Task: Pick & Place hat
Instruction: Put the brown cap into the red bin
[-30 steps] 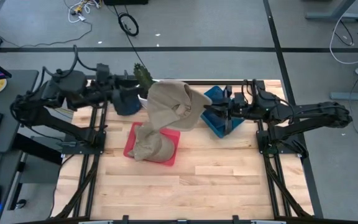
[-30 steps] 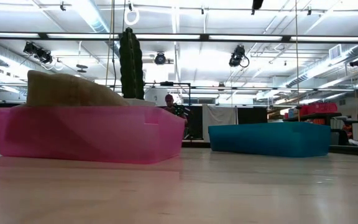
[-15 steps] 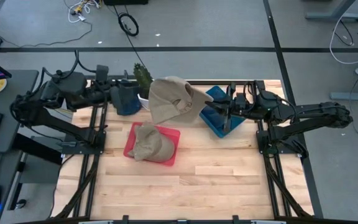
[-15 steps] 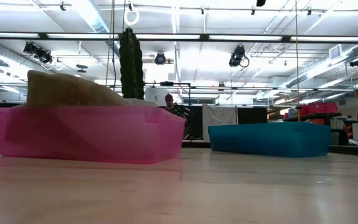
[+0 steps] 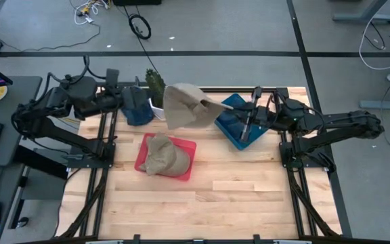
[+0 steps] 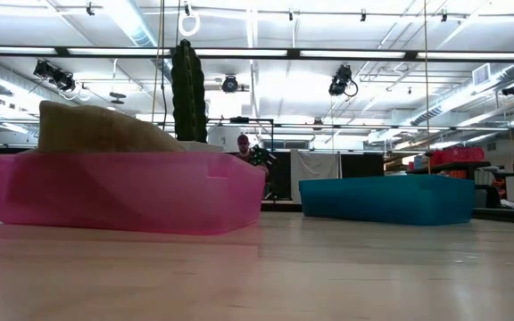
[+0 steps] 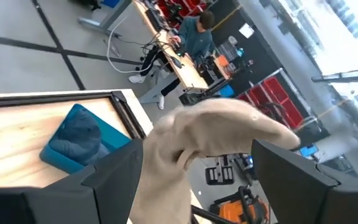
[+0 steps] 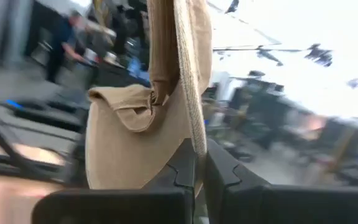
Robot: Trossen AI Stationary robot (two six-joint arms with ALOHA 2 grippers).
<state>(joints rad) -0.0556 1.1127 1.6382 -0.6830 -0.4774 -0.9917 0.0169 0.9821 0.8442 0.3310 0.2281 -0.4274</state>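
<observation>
Between the two grippers hangs one soft tan cloth hat, lifted above the table. Right gripper pinches its brim with fingers closed; left gripper stands wide, its fingers still short of the fabric. Below lies a second tan hat in one pink bin; one blue bin sits under the right gripper.

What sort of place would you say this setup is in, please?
Probably a robotics lab or workshop: ceiling-mounted lights, cables trailing across the grey floor, and workbenches with a person behind the wooden table.
</observation>
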